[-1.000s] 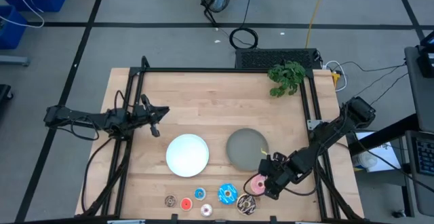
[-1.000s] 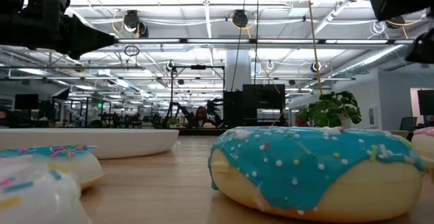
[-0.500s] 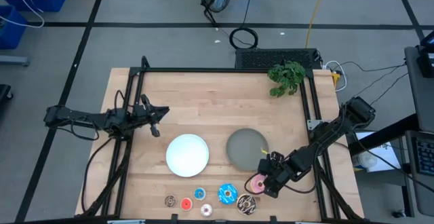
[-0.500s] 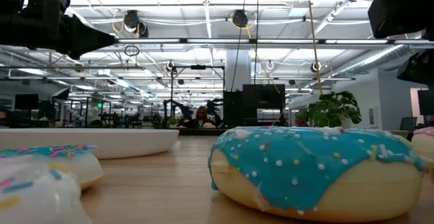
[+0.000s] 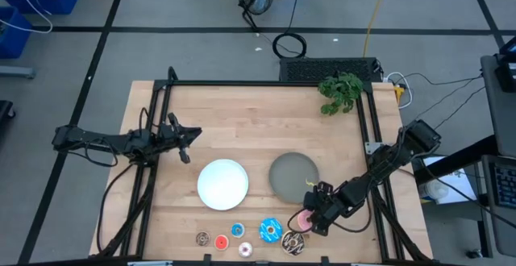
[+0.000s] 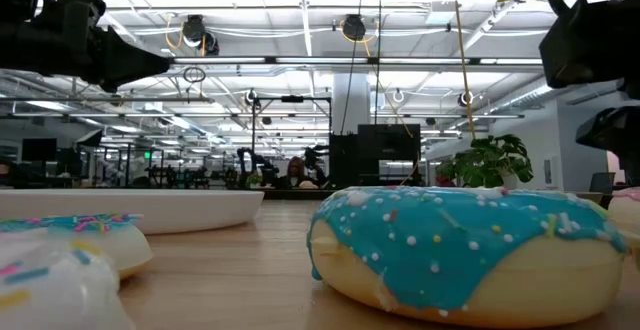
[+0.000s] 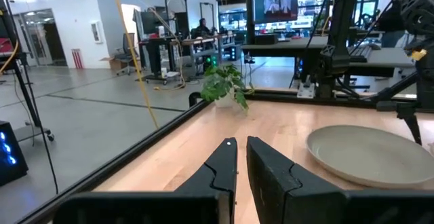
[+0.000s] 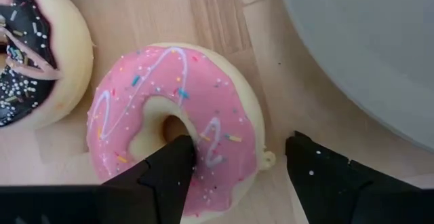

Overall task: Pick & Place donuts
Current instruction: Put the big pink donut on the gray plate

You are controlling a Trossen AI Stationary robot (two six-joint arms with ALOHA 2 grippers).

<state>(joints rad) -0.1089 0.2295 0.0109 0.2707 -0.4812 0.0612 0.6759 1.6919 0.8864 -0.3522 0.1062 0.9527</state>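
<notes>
The pink donut [image 8: 175, 127] lies on the wooden table [image 5: 258, 129], between the grey plate [image 5: 292, 175] and the dark brown-sprinkled donut [image 8: 30, 54]. The right gripper [image 8: 241, 166] stands over it, fingers spread wide: one tip sits at the donut's hole, the other outside the rim beside the plate, apparently to pinch one side of the ring. Nothing is held. The left gripper [image 7: 241, 159] waits, nearly closed, at the table's left side. No readable writing shows.

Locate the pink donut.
In the high view the pink donut lies near the table's front right, just below the grey plate, under the open right gripper.
</notes>
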